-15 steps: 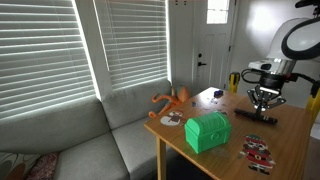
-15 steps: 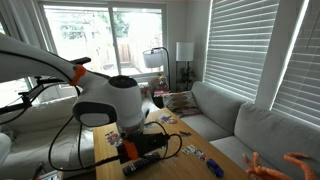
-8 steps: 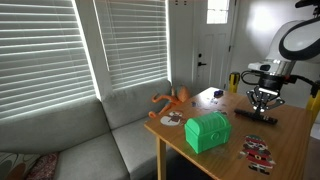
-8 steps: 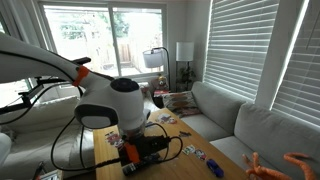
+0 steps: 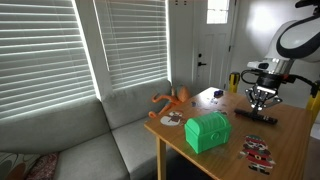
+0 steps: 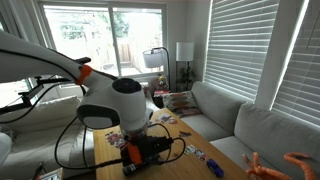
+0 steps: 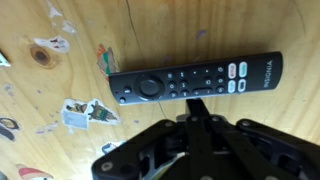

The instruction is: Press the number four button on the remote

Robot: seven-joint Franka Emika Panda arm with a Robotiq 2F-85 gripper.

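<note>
We see our gripper (image 7: 197, 104), fingers pressed together, tip at the six-o'clock edge of the slim black bar-shaped remote (image 7: 195, 80) — on the wooden worktop (image 7: 250, 30)

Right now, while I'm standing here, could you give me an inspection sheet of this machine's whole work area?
Surface: wooden table, with stickers on it.
Job's things: black remote lies flat, buttons facing up.
Clutter: green chest, orange toy, red-and-white flat item.
Grippers: gripper above the remote, fingers closed together, tip at the remote's long edge; contact cannot be told.
Cables: black cables loop beside the arm.
Surroundings: grey sofa, window blinds, door.
</note>
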